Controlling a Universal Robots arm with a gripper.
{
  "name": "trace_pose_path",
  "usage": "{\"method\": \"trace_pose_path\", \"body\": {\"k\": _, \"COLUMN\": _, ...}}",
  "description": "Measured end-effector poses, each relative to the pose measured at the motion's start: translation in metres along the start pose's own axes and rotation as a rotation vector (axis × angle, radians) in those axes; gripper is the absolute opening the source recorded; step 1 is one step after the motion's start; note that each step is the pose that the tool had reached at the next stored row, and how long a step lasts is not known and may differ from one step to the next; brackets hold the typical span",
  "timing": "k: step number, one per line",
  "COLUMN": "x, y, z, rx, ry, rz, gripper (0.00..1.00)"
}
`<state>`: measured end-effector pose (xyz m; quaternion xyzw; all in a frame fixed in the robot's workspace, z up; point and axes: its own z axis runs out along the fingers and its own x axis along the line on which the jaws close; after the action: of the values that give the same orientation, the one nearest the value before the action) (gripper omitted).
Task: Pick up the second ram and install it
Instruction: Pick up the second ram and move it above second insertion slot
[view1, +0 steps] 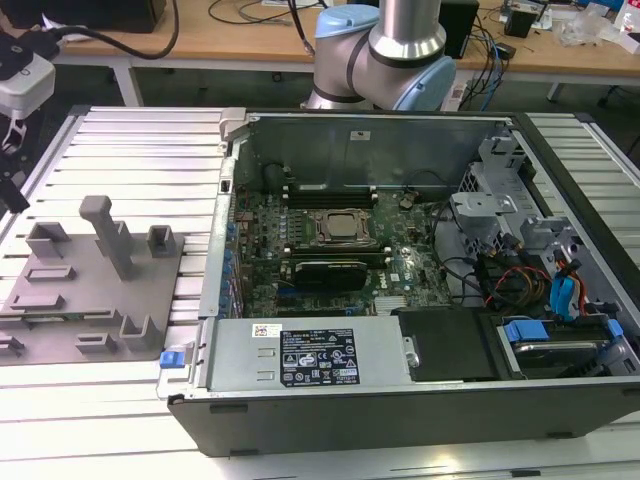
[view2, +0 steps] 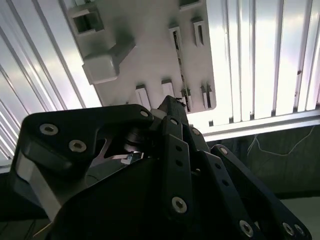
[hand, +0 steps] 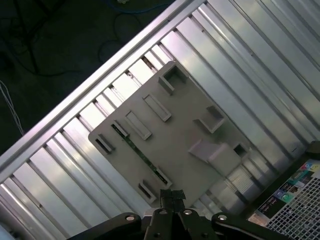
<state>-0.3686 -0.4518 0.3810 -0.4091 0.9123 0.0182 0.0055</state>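
While the open computer case (view1: 400, 415) sits just beside the grey fixture plate (hand: 175, 134), the gripper (hand: 172, 196) hovers over the plate's edge, fingertips together, gripping nothing; the second ram (hand: 142, 154) lies in the plate's long slot, between end clips.

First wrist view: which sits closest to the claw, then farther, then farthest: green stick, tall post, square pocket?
1. The green stick, in a slot of the plate, just beyond the gripper.
2. The tall post, mid-plate.
3. The square pocket, at the plate's far corner.
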Motion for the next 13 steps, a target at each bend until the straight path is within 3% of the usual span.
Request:
{"method": "trace_pose_path", "body": {"k": 7, "x": 0.0, "y": 0.0, "z": 0.0, "rx": -0.0019, "ry": 0.0021, "rz": -0.076, "gripper": 0.11}}
{"method": "trace_pose_path", "body": {"k": 13, "x": 0.0, "y": 0.0, "z": 0.0, "rx": -0.0043, "ry": 0.0051, "rz": -0.175, "gripper": 0.11}}
